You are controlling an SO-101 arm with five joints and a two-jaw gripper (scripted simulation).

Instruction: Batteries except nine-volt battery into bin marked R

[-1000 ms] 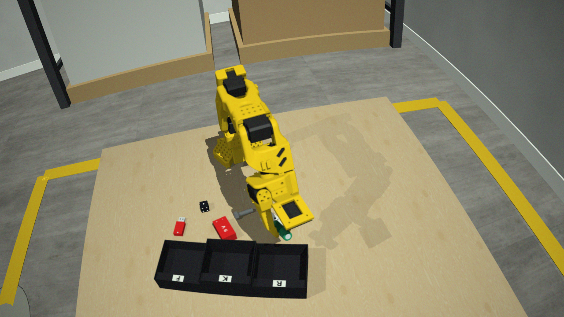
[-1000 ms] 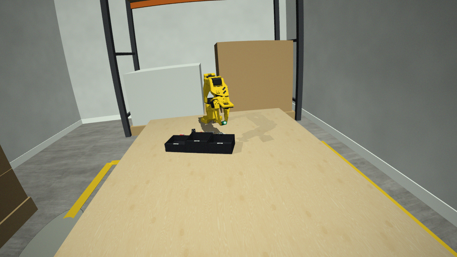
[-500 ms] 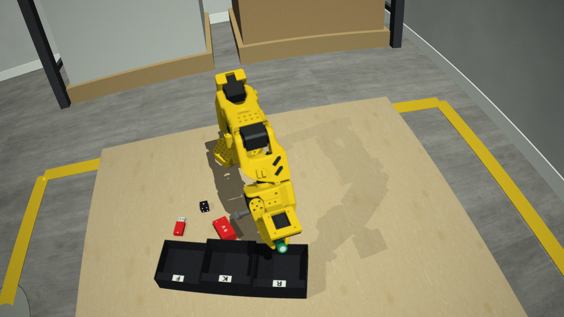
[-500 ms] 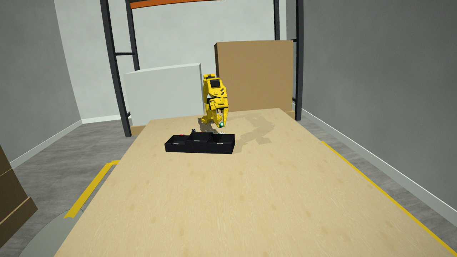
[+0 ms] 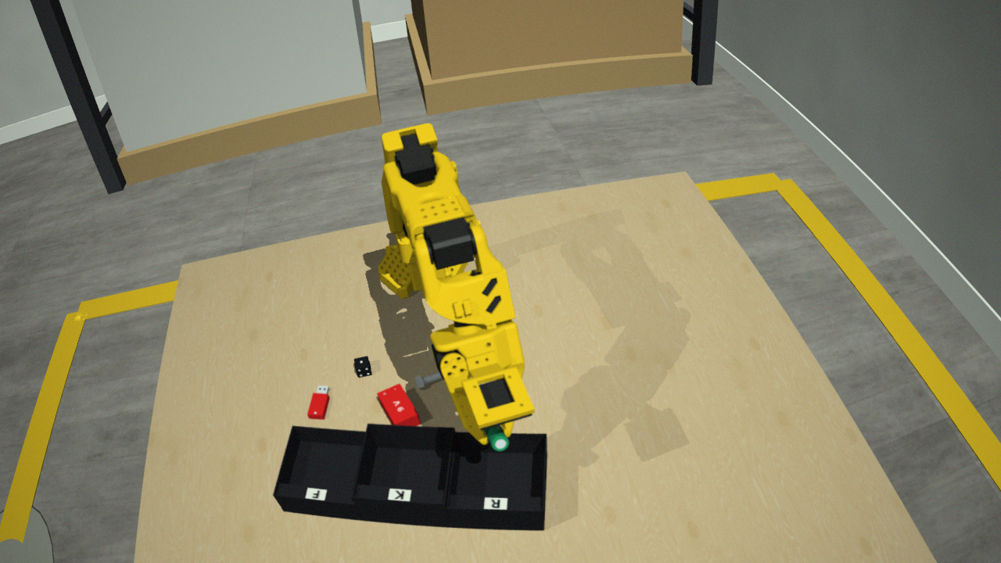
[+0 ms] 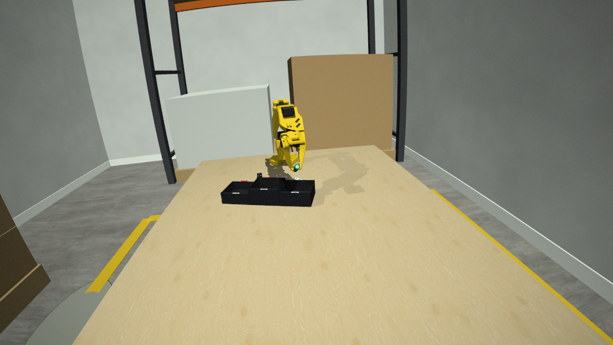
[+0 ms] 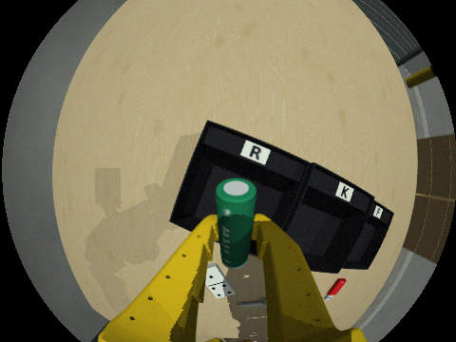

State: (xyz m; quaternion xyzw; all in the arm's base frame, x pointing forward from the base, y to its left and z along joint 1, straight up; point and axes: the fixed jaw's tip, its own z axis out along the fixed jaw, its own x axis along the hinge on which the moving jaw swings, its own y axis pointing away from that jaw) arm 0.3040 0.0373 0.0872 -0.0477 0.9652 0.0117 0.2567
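Top view: the arm (image 5: pixel 447 259) reaches forward, its gripper (image 5: pixel 498 437) clenched on a green battery (image 5: pixel 500 442) above the back wall of bin R (image 5: pixel 514 489). Bin K (image 5: pixel 381 482) and bin F (image 5: pixel 297 475) stand in one row with it; all three show only dark floors where visible, though the arm hides part of R. The red nine-volt (image 5: pixel 398 407), a red USB stick (image 5: pixel 319 403), a black die (image 5: pixel 362 366) and a bolt (image 5: pixel 425 380) lie on the table (image 5: pixel 700 420) behind the bins. The step in hand appears to be carrying the battery to R; the next move calls for a short advance until the battery is wholly over R's opening, then release.

Exterior view: the battery hangs off the table, above the rear of the bin row and clear of its rim. The bins' contents are too small to tell here.

Wrist view: the battery stands between the jaws with its grey cap toward the camera; R's floor shows bare. A domino (image 7: pixel 217 281) lies on the table under the jaws, outside the bins.
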